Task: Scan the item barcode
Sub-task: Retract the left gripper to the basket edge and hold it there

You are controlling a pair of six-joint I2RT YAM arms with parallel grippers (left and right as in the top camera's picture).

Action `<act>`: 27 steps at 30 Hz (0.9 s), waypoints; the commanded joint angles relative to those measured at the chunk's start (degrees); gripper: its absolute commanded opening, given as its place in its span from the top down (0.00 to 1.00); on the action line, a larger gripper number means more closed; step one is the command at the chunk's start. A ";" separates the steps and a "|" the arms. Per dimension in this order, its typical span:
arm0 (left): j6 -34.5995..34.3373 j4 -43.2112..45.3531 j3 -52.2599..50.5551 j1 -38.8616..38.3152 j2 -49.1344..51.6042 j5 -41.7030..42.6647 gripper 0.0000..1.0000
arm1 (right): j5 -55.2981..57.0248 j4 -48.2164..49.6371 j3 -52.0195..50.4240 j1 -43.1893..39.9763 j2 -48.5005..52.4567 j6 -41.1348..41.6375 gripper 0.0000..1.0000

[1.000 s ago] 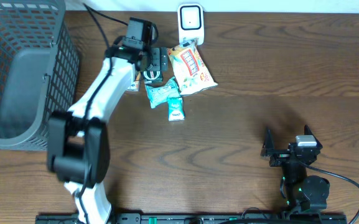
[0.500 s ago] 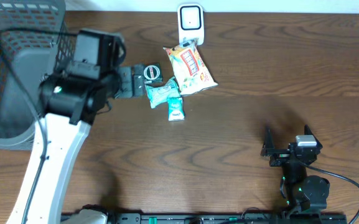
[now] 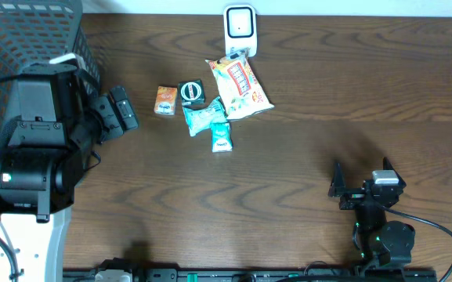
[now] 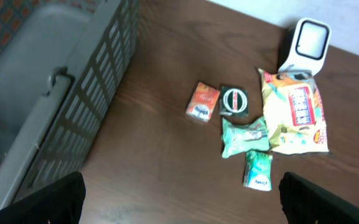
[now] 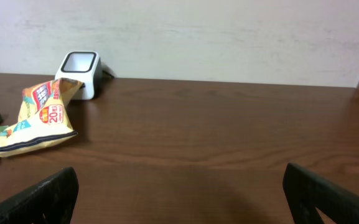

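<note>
Left fingers [image 4: 39,200] and right fingers [image 5: 36,200] spread, empty; orange packet [image 3: 165,100] looks light, probably stiff: pinch its long edges.

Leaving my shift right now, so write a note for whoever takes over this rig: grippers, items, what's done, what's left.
Left gripper: open, holding nothing, above the table next to the basket.
Right gripper: open, holding nothing, low at the front right.
Items: scanner at the back edge, snack bag in front of it; orange packet, square black item, big green packet and small green packet beside the bag.
Done: no item is held.
Left: grasp one item, show its barcode to the scanner.
</note>
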 commanded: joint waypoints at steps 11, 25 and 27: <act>-6.99 3.17 0.02 4.02 4.09 -0.07 0.02 | 0.02 -0.09 -0.20 0.17 -0.35 -0.68 0.01; -6.97 2.47 0.00 6.01 10.32 -0.13 0.02 | 0.02 -0.09 -0.20 0.17 -0.35 -0.68 0.01; -6.95 2.47 0.00 6.01 10.32 -0.13 0.02 | 0.02 -0.09 -0.20 0.17 -0.35 -0.68 0.01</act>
